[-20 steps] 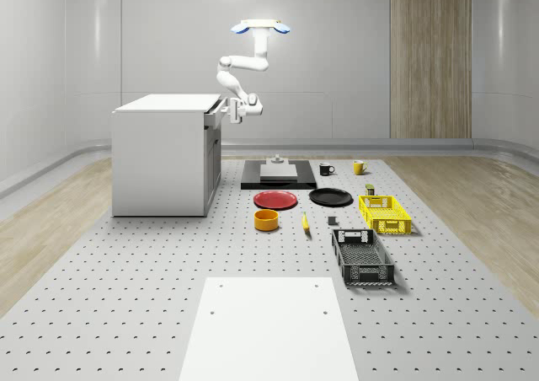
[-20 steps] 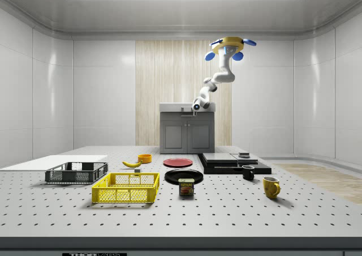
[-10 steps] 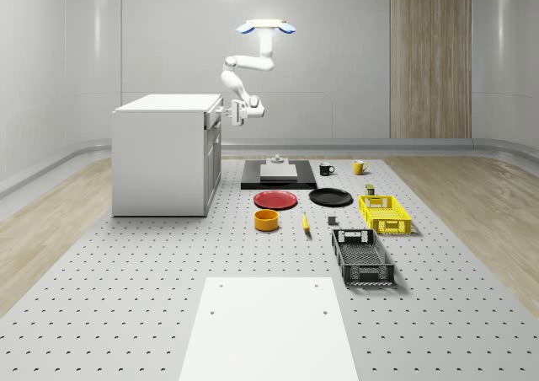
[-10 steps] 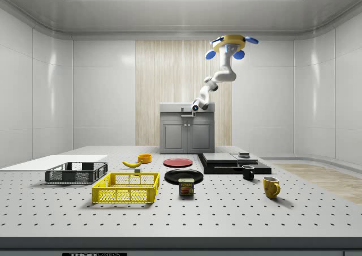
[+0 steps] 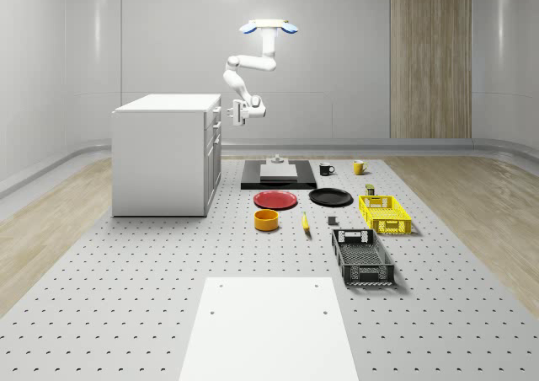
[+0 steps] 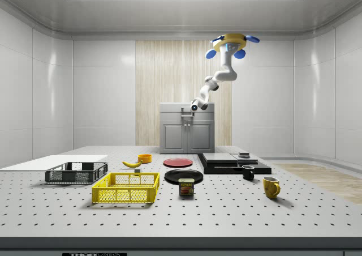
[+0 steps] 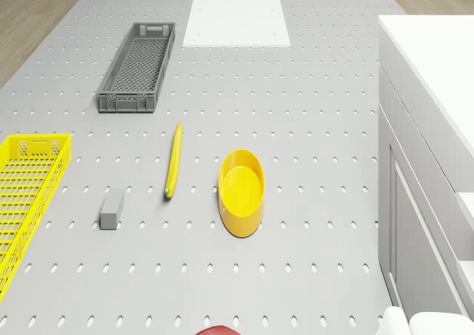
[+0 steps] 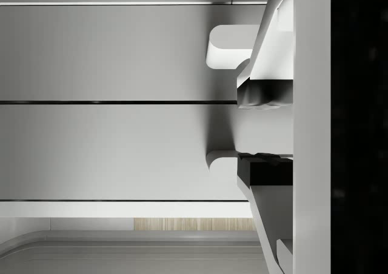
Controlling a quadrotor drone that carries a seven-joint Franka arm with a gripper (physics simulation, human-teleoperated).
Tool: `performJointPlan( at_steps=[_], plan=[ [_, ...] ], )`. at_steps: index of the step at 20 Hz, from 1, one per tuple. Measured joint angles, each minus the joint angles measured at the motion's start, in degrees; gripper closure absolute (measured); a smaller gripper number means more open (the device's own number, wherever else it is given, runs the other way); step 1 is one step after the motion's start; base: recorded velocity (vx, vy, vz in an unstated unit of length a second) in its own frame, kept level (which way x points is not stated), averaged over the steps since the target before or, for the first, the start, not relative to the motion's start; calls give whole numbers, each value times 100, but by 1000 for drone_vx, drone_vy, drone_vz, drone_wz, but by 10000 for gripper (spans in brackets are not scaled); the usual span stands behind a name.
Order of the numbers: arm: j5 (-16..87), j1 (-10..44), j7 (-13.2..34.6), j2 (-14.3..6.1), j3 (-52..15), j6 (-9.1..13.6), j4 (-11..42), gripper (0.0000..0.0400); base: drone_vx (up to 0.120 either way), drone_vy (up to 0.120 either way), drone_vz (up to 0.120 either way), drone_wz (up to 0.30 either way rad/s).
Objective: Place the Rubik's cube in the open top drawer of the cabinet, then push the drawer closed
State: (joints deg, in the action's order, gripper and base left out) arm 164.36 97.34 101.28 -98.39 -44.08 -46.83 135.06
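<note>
The white cabinet (image 5: 164, 153) stands at the whole-scene view's left, with its top drawer front (image 5: 216, 111) about level with the cabinet's face. I hover high beside that face, the drone (image 5: 268, 25) out over the table, the arm bent down and back toward the drawer. My gripper (image 5: 227, 113) sits right at the drawer front, also seen in the side view as the gripper (image 6: 188, 112) before the cabinet (image 6: 186, 130). In the wrist view the gripper (image 8: 260, 131) is open, its fingers (image 8: 264, 92) apart before the grey drawer fronts (image 8: 121, 147) and beside a handle (image 8: 224, 43).
On the table lie a red plate (image 5: 276, 200), black plate (image 5: 330, 197), yellow bowl (image 7: 241, 190), banana (image 7: 174, 159), grey block (image 7: 112, 209), yellow basket (image 5: 384, 214), grey crate (image 7: 138, 66), two mugs (image 5: 327, 169) and a black slab (image 5: 278, 175). A white sheet (image 5: 268, 326) covers the front.
The top drawer's front has slid in toward the cabinet. The drone has drifted slightly toward the whole-scene view's right, with the arm reaching back to the drawer.
</note>
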Motion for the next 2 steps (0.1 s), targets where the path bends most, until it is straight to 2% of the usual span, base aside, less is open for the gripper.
performJointPlan(
  at_steps=[2],
  plan=[
    [5,-4,-19,-1,-10,-12,-11,295,0,0,0,0]
  ],
)
